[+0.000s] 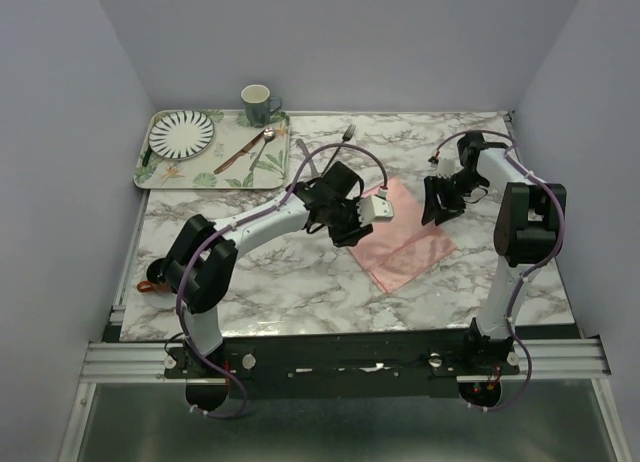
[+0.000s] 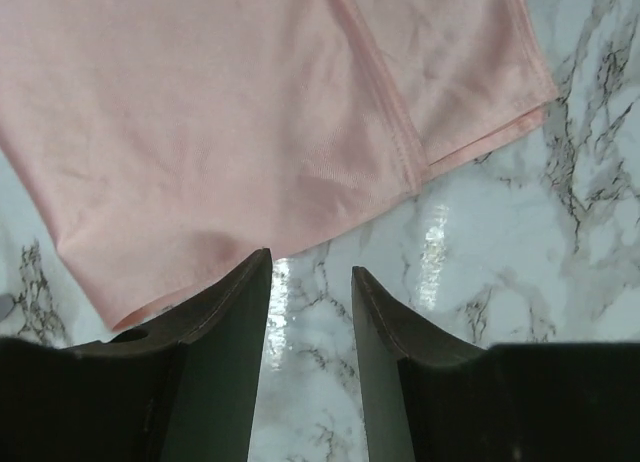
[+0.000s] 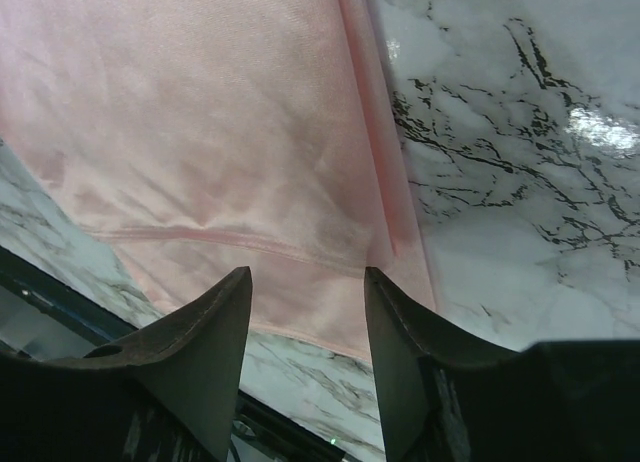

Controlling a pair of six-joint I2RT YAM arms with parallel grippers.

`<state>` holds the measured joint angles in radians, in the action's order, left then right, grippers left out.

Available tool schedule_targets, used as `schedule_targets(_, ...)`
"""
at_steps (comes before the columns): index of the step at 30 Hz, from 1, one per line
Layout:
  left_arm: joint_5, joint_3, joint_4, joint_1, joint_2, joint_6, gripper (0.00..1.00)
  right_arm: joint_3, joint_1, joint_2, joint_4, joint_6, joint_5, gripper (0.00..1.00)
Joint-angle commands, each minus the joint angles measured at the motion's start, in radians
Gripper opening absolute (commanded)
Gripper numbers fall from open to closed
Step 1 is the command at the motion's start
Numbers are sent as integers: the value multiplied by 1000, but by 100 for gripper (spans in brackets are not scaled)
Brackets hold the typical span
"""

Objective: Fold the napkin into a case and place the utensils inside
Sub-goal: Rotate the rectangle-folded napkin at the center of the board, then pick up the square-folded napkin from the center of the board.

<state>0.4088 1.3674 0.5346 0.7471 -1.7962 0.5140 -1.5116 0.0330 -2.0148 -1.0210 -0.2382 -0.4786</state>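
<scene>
The napkin (image 1: 405, 240) lies flat on the marble table (image 1: 260, 282), right of centre in the overhead view. It sits at a slant, with one layer folded over another. My left gripper (image 1: 347, 230) hangs at the cloth's upper-left edge, its jaws a little apart and holding nothing. In its wrist view bare marble shows between the fingertips, and pink cloth with a hemmed fold fills the upper frame. My right gripper (image 1: 437, 207) hangs at the cloth's upper-right edge, likewise parted and empty, and in its wrist view the cloth lies under the gap. I cannot tell whether either gripper touches the fabric. The fork (image 1: 346, 135) rests on the table at top centre, just right of the tray (image 1: 150, 177), well apart from the napkin. The tray holds a striped plate (image 1: 181, 132).
</scene>
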Motion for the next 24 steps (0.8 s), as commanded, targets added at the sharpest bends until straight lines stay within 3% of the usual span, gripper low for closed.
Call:
schedule_targets(1,-48,-19,-90,60,-29,-80,50,-15,4,10,21,16,90,55)
schedule_targets(10,-159,16,-139,127,-109,-144,58,-50,4,-47,24,34,100,49)
schedule_targets(24,-172,108,-136,175,-218,-161,59,-79,4,-107,-10,27,90,42)
